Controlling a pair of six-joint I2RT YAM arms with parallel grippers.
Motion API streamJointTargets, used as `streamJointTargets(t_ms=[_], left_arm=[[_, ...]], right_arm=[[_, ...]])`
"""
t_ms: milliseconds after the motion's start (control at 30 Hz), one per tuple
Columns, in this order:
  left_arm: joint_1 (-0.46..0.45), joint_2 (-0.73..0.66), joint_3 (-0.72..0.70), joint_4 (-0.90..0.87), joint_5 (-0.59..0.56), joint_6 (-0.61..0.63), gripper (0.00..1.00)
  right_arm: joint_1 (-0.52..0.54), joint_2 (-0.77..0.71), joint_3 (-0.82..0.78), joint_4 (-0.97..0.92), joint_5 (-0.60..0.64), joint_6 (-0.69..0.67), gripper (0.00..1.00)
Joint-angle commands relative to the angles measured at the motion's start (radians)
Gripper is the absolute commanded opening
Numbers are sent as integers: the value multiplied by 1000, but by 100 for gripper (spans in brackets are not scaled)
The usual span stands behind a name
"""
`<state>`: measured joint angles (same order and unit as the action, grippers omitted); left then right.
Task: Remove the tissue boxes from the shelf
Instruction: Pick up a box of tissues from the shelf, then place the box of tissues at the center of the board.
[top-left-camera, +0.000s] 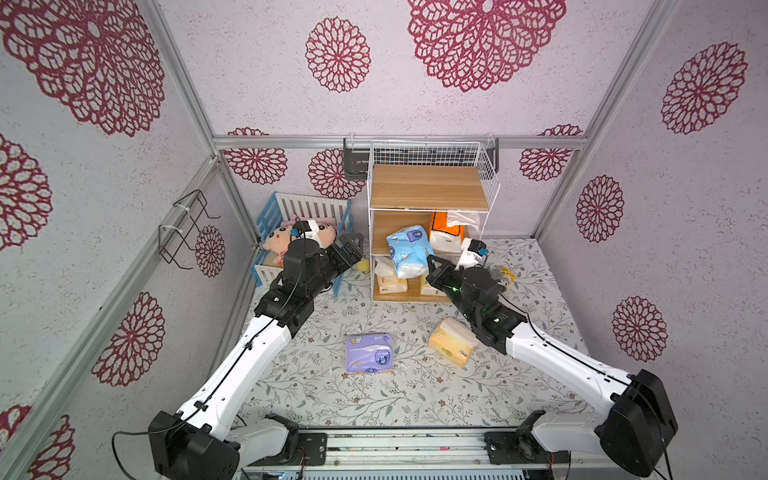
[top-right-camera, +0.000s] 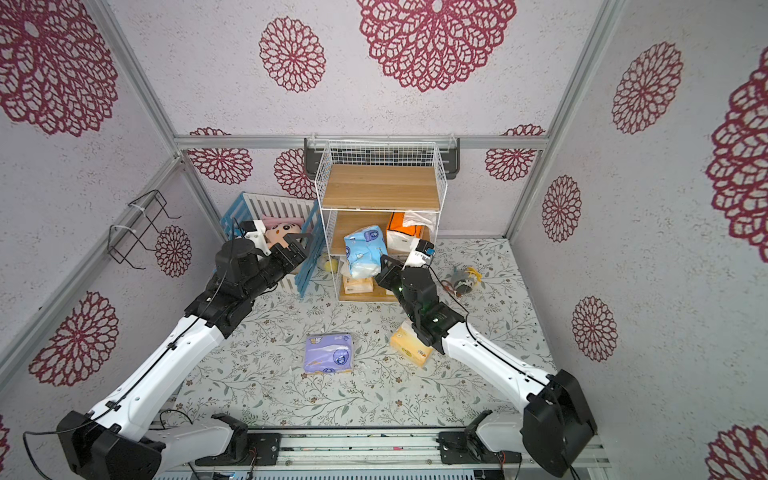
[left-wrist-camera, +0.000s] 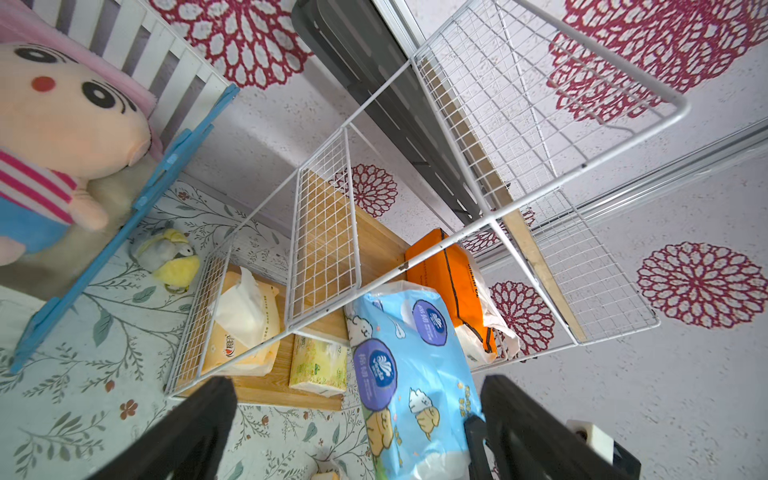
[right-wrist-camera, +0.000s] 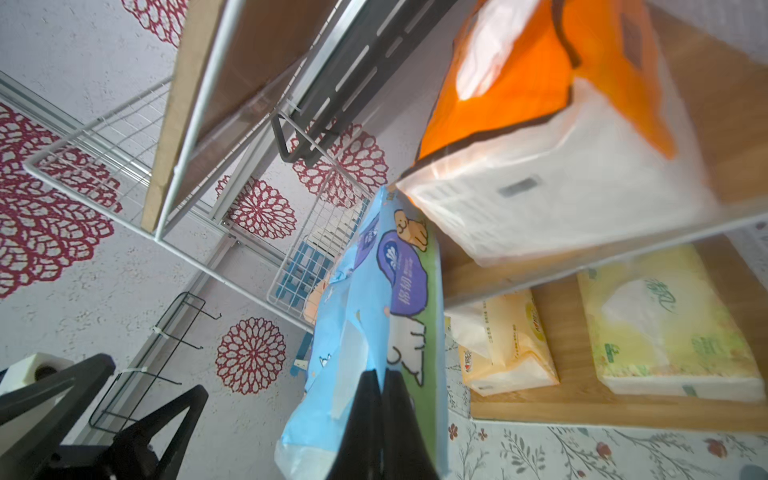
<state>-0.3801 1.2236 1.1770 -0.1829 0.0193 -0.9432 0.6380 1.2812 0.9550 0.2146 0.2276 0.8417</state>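
The right pincer (right-wrist-camera: 380, 378) is clenched on the near end of the light blue tissue pack (top-left-camera: 409, 251). The pack's long axis runs away from it, tilted up into the middle tier of the shelf (top-left-camera: 428, 187), just beside the orange-and-white pack (top-left-camera: 446, 237). The left pincer (left-wrist-camera: 357, 381) hangs released, farther off by the crib (top-left-camera: 299, 203). A pull straight back looks clear: bare floral table (top-left-camera: 365, 320) lies between shelf and purple pack (top-left-camera: 370, 354)

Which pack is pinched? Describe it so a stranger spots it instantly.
Find the white wire shelf at the back wall. Before its middle tier, the fingers of the right gripper pinch a soft pack. It alone is light blue with purple ovals.
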Motion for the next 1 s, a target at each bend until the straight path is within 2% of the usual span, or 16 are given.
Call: streamJointTargets(t_ms=[0,500,767,967], left_arm=[[-10,-18,-5,-27,-28,-4,99],[-110,-13,9,-69,-82,1,99],[-132,-17,-1,-87,-129,-7,99],[-143,-34,-29,-80,-119,-8,98]], right_arm=[[11,-87,-26,-24,-43,-3,0],[91,-334,-351,-151,-45,14,0],[106,-301,-495,-161,-144,45,0],[121,-234,-510,-165,-151,62,0]])
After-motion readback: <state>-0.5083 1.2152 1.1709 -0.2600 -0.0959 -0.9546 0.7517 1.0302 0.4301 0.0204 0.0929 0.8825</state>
